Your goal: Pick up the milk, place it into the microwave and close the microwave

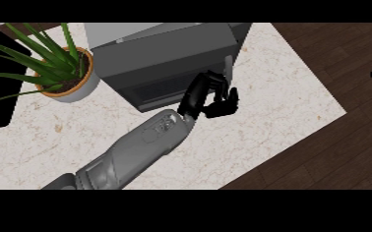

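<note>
From the head view, a pale speckled counter (276, 98) is seen steeply from above, dark wood floor (320, 167) beyond its right edge. A grey microwave (167, 59) stands at the counter's back edge, its door (181, 76) nearly or fully closed against the body; which cannot be told. A potted plant (62, 69) with long green leaves sits at the back left corner, just beside the microwave. One grey forearm (138, 152) rises from the lower edge. Its black hand (218, 103) rests at the door's front right corner, fingers curled, clasping nothing. Whether it is the left or right hand cannot be told. The milk is not visible.
</note>
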